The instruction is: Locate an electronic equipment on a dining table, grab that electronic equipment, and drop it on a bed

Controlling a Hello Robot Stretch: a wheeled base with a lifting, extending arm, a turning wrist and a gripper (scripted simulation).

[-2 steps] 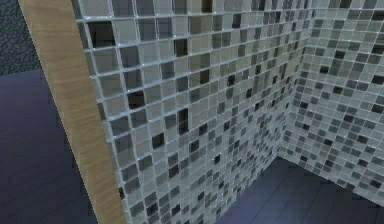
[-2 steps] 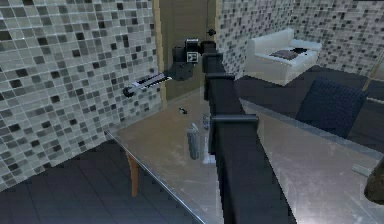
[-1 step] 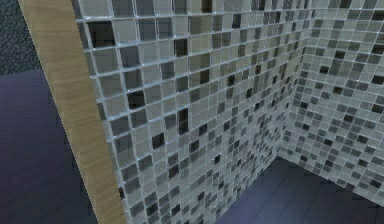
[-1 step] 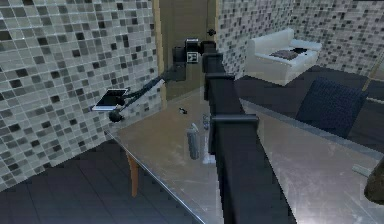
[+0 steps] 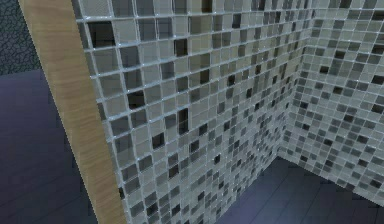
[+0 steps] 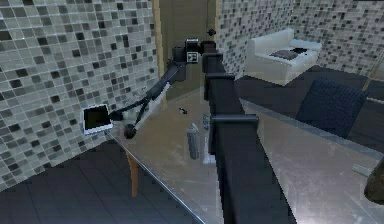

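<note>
In the arm side view my arm (image 6: 235,140) rises over a grey dining table (image 6: 165,160). The gripper (image 6: 128,125) reaches left past the table's edge. A small flat device (image 6: 97,120) with a dark screen and white frame hangs at the gripper's far end. It is clear of the table, with the tiled wall behind it, so the gripper holds it.
A grey bottle (image 6: 193,143) and a small dark item (image 6: 181,107) stand on the table. A dark chair (image 6: 330,105) sits at its right. A white sofa-like piece (image 6: 283,55) stands far back, beside a brown doorway (image 6: 185,25). A tiled wall (image 5: 220,110) with a wooden edge (image 5: 70,110) stands close ahead.
</note>
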